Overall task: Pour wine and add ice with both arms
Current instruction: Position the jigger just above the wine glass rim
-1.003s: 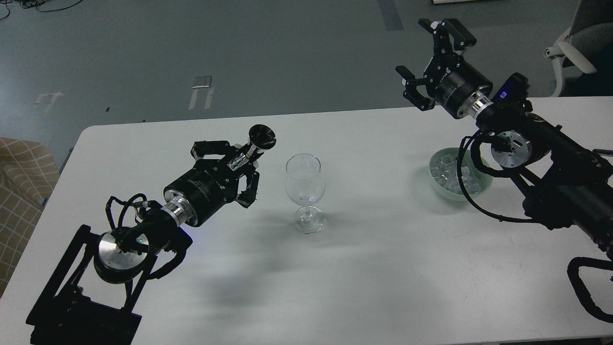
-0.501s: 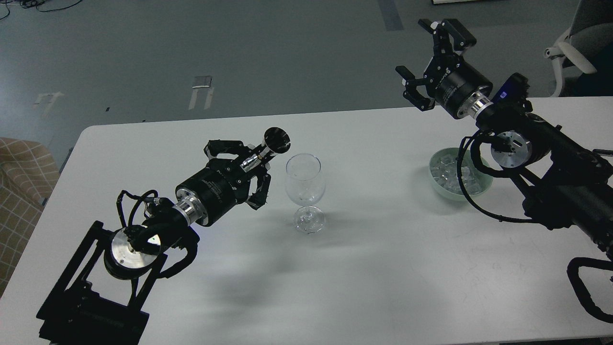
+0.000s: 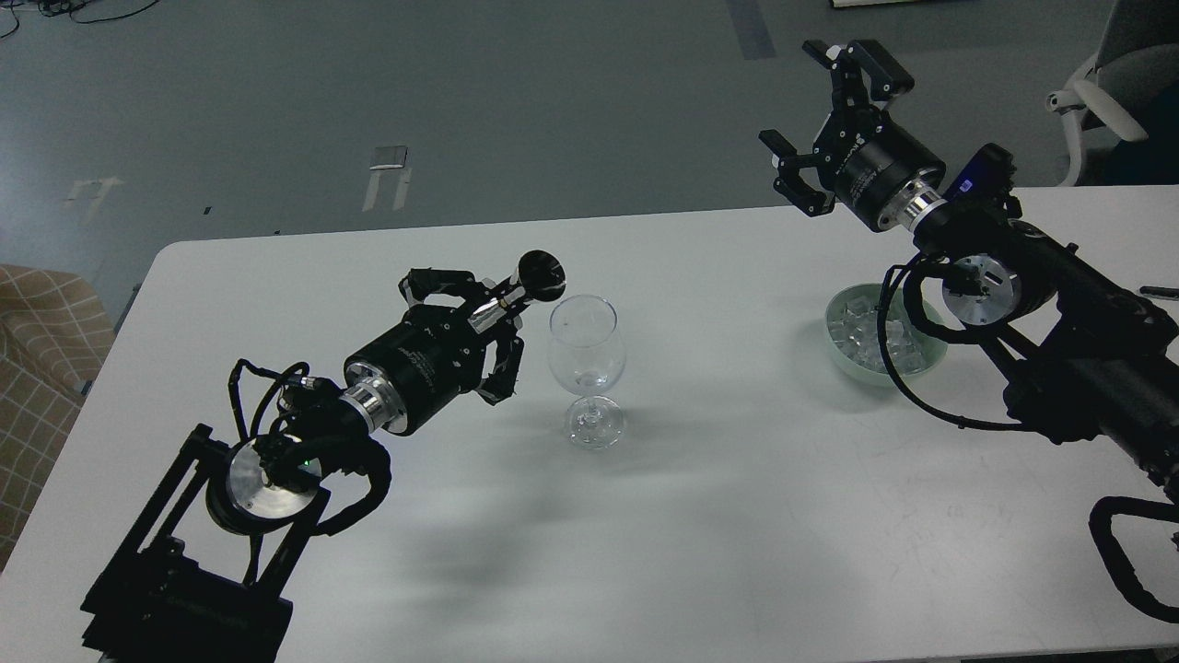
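The left gripper (image 3: 479, 318) has its fingers clamped on a small flared metal cup, tipped toward the glass (image 3: 587, 368) just at its 3 o'clock. The ice (image 3: 870, 333) sits in a green bowl (image 3: 932, 354) far right on the table (image 3: 700, 516). At the bowl's 12 o'clock, the right gripper (image 3: 815, 115) hangs high, fingers apart, holding nothing

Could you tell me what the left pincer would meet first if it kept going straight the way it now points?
Most likely the wine glass: the left pincer, shut on a small flared metal cup, aims up-right toward its rim. Depth is unclear, so the cup's mouth might pass just behind it.
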You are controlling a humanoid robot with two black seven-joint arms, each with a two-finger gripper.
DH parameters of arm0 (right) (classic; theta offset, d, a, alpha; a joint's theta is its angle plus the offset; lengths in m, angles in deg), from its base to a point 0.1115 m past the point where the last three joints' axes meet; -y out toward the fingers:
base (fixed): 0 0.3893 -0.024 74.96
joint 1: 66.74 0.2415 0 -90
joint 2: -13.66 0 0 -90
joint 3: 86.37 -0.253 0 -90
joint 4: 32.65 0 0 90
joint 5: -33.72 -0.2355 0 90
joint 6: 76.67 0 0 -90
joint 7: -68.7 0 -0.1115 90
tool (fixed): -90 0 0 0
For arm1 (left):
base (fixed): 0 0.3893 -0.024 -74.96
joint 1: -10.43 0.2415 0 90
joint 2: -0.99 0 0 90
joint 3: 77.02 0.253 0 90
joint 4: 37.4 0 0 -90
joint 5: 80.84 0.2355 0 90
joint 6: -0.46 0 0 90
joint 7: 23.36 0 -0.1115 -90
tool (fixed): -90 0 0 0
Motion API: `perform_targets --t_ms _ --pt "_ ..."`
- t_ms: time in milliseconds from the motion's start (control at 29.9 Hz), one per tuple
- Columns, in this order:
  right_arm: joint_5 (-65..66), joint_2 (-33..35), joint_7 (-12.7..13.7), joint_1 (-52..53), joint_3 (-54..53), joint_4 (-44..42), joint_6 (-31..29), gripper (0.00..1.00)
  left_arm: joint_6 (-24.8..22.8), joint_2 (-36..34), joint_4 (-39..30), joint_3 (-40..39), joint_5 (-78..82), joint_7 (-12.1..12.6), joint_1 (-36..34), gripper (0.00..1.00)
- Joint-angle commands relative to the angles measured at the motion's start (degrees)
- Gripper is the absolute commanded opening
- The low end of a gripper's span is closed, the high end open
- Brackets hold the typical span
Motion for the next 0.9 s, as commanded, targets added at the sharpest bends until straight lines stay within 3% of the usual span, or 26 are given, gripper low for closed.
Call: perform_targets --t_ms 0,869 --pt "0.00 0.00 0.00 -0.18 0.01 0.00 0.00 1.00 0.00 0.00 0.00 0.01 0.62 -0.01 -0.01 0.13" --pt "0.00 -0.18 -0.09 -0.27 -0.08 0.00 0.00 1.00 -0.26 0.00 -0.97 0.71 7.29 0.08 0.16 0.13"
